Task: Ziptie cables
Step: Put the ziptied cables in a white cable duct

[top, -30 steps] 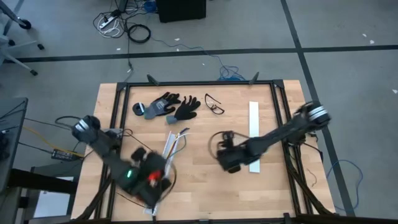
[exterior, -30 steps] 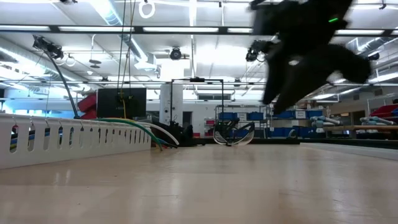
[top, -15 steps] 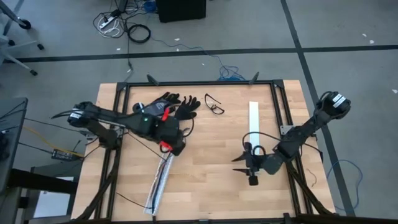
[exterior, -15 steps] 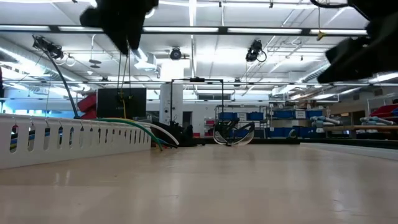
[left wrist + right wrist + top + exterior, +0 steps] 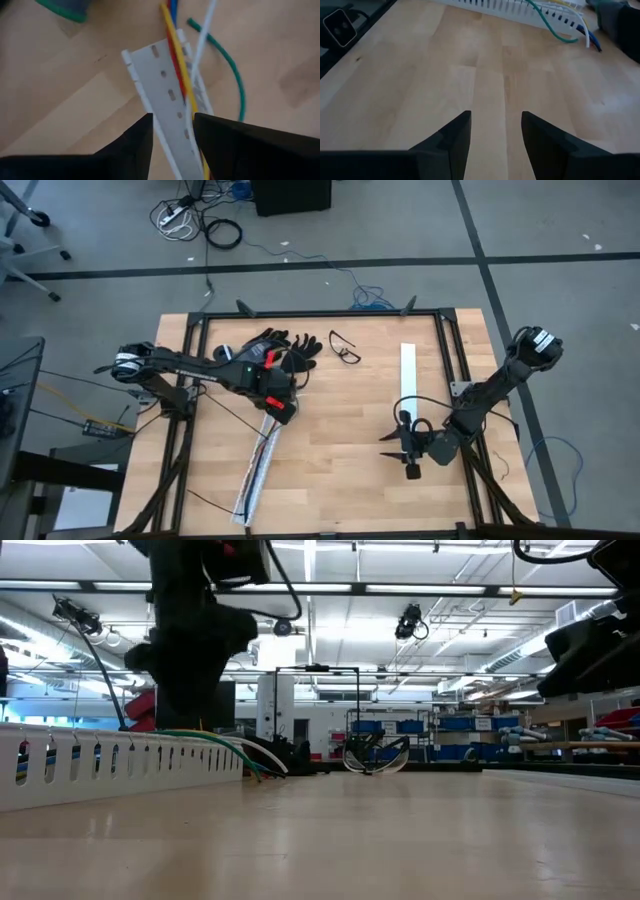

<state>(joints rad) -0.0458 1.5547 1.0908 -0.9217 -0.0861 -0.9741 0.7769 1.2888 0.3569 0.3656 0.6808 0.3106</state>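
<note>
cables [image 5: 181, 75]: a loose bundle of thin wires, yellow, red, blue, white and green, lying along the top of a slotted white strip [image 5: 258, 465] on the left half of the wooden table [image 5: 330, 480]; the free ends fan out at the strip's upper end, just below the black work gloves [image 5: 268, 352]

long axis: wires and strip run together from about 1 o'clock down to 7 o'clock across the table in the overhead view

left gripper [image 5: 279, 408]: directly over the upper end of the bundle, the wires passing beneath the gap between its fingers [image 5: 131, 145]; the jaws stand partly apart and nothing is gripped that I can see

right gripper [image 5: 400, 448]: well apart, at 3 o'clock from the bundle, low over bare wood; jaws parted and empty, pointing back toward the strip; a second white strip [image 5: 408, 372] lies just beyond it at 12 o'clock

nearer arm: the left by far; my guess is the next move is a short drop onto the wires, across their axis

other items: safety glasses [image 5: 345, 348] at 1 o'clock from the bundle

writing: no brand, label or lettering readable anywhere on the table or tools
</note>
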